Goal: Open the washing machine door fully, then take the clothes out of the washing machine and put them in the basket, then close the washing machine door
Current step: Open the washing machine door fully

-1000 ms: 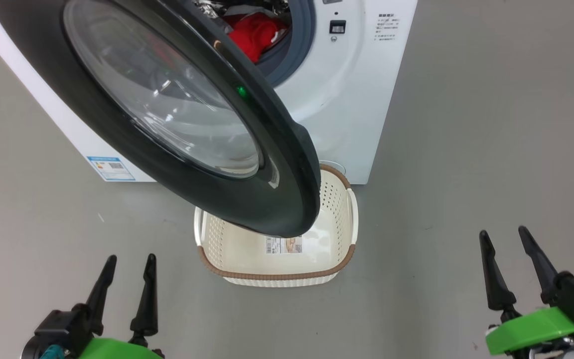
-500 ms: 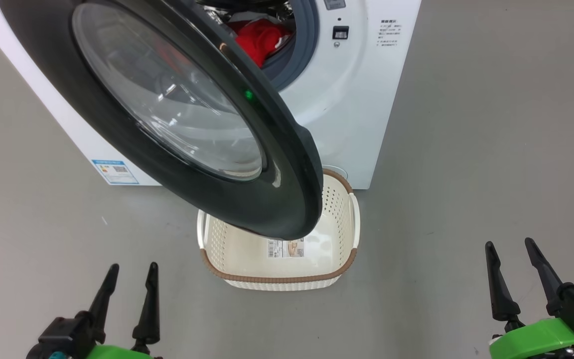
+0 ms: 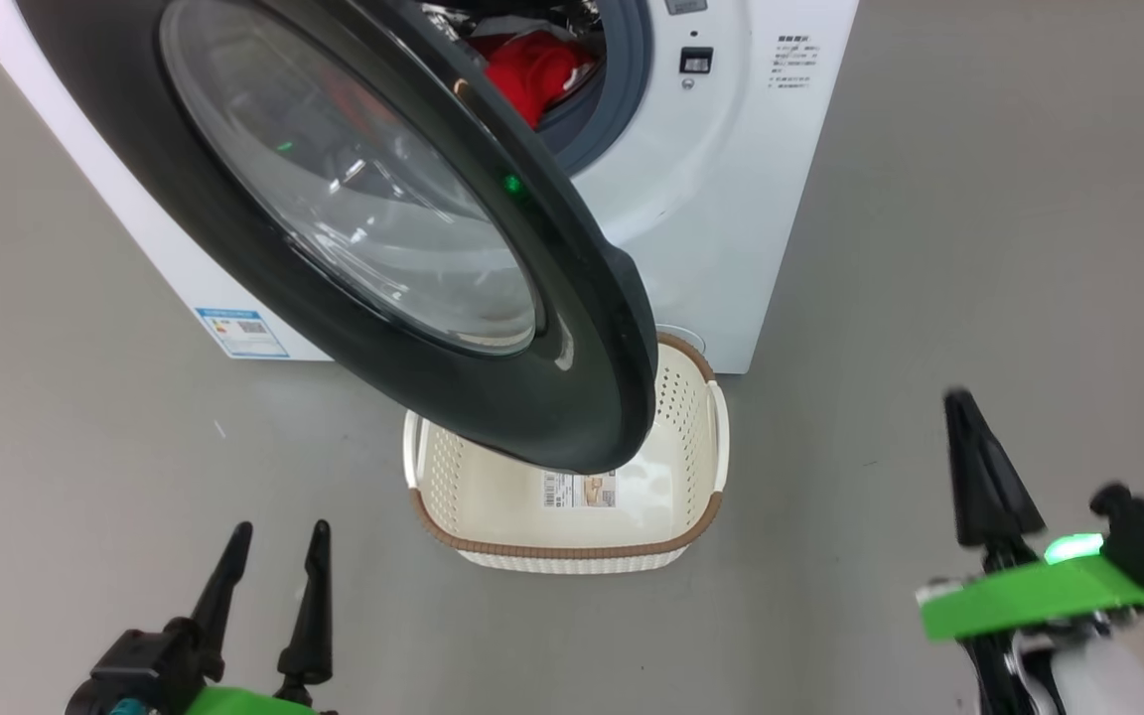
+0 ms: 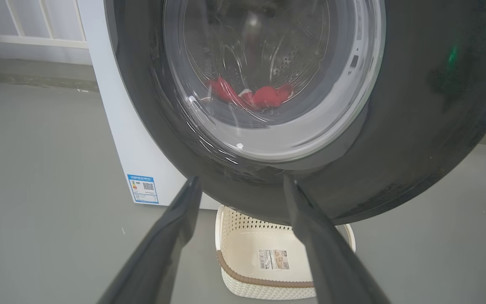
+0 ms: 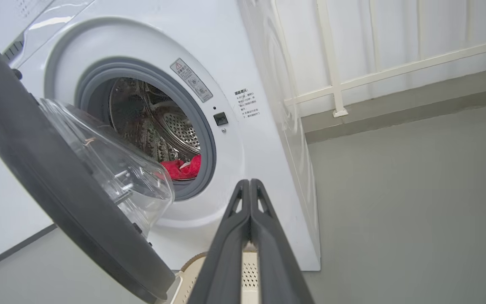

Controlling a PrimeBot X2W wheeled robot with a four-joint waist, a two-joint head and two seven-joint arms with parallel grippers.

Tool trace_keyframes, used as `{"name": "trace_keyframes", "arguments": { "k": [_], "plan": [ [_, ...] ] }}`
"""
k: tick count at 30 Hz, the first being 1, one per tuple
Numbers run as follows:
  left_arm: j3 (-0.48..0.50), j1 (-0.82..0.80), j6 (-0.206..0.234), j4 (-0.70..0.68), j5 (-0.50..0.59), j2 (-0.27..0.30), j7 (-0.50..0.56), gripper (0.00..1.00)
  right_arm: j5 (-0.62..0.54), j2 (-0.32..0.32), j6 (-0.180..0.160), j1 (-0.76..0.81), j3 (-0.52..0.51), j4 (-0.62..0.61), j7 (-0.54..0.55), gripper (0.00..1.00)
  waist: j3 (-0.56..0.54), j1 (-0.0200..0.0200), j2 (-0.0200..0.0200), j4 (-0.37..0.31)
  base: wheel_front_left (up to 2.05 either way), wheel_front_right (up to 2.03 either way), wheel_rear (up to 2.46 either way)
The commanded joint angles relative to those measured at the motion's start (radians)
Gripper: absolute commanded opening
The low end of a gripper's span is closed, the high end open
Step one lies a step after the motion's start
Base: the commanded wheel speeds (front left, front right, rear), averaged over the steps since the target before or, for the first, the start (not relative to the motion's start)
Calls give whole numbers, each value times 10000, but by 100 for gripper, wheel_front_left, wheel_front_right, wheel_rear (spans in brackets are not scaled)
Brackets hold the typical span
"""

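One left gripper (image 3: pixel 279 531) spread, one right gripper (image 3: pixel 961 412) pressed together; one basket (image 3: pixel 562 547), one door (image 3: pixel 493 397).

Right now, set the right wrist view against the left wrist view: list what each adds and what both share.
Right wrist adds: the steel drum behind its grey gasket, and the right gripper, jaws shut. Left wrist adds: the blue label, the paper label in the basket, and the left gripper, jaws open. Both: the washing machine door, the red clothes, the basket.
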Motion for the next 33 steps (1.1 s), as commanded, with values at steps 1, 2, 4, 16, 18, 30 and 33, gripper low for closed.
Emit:
{"name": "trace_keyframes", "arguments": {
  "k": [1,2,4,16,18,30,33],
  "plan": [
    [279,-107,-58,-276,-8,109,-94,100,171,-82,62,-426,324,-295,-64,0,29,0,0,22,0,0,0],
    [244,-124,-58,-284,-15,108,-94,100,393,-88,62,-645,529,-305,-64,0,60,0,0,43,0,0,0],
    [182,-184,-58,-289,-31,107,-94,100,801,-155,62,-1089,937,-265,-64,0,129,0,0,94,0,0,0],
    [-205,-539,-58,-640,-242,100,-94,100,4100,-1228,62,-3805,3882,1063,-62,0,626,0,0,606,0,0,0],
    [-257,-577,-58,-683,-269,99,-94,100,4773,-1476,62,-4244,4546,1218,113,0,719,0,0,676,0,0,0],
    [-501,-839,-58,-814,-443,93,-94,100,8215,-2674,62,-5904,6643,1125,1534,0,1168,0,0,1032,0,0,0],
    [-529,-867,-58,-824,-474,92,-94,100,8776,-2902,62,-6050,6953,1015,1856,0,1193,0,0,1091,0,0,0]
  ]
}}
